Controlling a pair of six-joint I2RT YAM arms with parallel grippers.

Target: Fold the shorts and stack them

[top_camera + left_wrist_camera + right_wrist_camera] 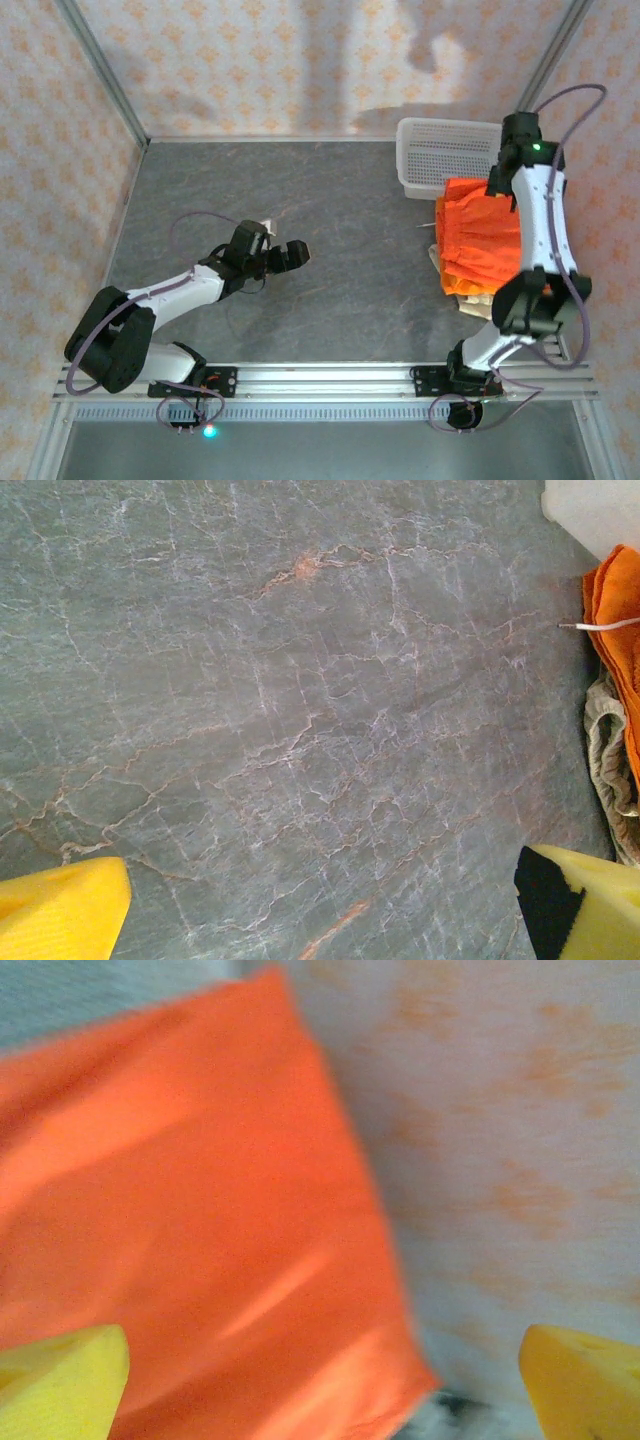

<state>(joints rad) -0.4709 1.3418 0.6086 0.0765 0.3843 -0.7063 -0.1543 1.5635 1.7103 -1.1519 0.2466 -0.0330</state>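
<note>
The shorts are seen at 3 o'clock on the tabletop, in a pile. Orange ones are on top, and a tan pair pokes out at the pile's 6 o'clock edge. A white basket is set right beside the pile at its 12 o'clock side.

The right fingers are held over the far end of the pile. They are spread very wide w/ nothing in them; orange cloth is seen under them, blurry. The left fingers are wide open too & hold nothing. They are low over bare tabletop at approx. 8 o'clock, well apart from the pile.

The step is judged to be laying a folded pair on the pile, & it looks nearly done. To do it well, the right fingers should be lifted straight up so no cloth is dragged. The top pair looks wrinkly at its 6 o'clock half, so it should be patted flat & its edges lined up w/ the pairs below. A white string sticks out at the pile's 9 o'clock side. It should be tucked in, not snagged.
</note>
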